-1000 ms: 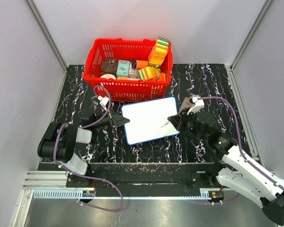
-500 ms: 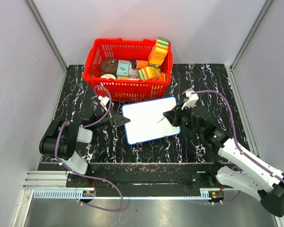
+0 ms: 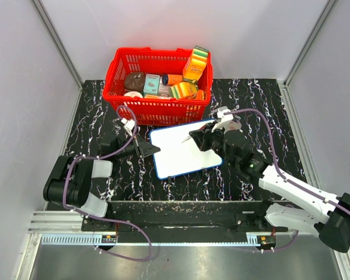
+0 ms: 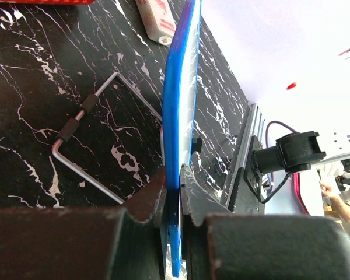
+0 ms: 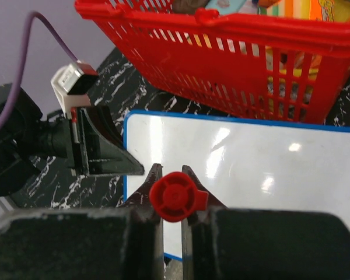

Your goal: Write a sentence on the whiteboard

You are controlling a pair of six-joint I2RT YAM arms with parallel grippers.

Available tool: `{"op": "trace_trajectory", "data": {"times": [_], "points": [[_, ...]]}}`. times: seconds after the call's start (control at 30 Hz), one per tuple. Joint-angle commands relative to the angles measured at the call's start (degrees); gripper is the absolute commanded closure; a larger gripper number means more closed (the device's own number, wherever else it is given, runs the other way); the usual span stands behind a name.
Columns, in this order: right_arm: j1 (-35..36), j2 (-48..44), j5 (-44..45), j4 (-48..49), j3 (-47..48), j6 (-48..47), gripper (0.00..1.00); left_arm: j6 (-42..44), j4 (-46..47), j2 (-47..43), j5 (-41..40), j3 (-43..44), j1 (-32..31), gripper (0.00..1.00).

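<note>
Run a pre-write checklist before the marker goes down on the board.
1. Left end effector shut on the whiteboard at its left edge: ok.
2. Right end effector shut on the marker: ok.
3. Writing surface blank and facing up: ok.
4. Marker tip above the board's upper middle: ok.
5. Tip touching the surface: cannot tell.
6. Gap between the board's far edge and the red basket: cannot tell.

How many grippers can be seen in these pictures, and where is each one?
2. The left gripper is shut on the whiteboard at its left edge. The right gripper is shut on a red marker above the whiteboard's far right part. None seems hidden.
</note>
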Motion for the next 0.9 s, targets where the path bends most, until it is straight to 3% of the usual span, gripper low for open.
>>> {"op": "trace_trajectory", "data": {"times": [0.0,0.33,0.87], "points": [[1.2,2.0,2.6,13.2,-0.4,-2.3,1.0,7.9,-4.8,-1.6,-3.9,1.0,-0.1,1.0],[2.5,10.1,2.3,23.3,1.3,-4.8,1.0,7.4,-4.1,-0.9,-3.5,1.1,-0.4,1.0],[6.4,17.6,7.5,29.0,4.4,-8.1,1.0,6.2,-2.5,0.3,-3.3,1.3,-0.6,1.0]]}}
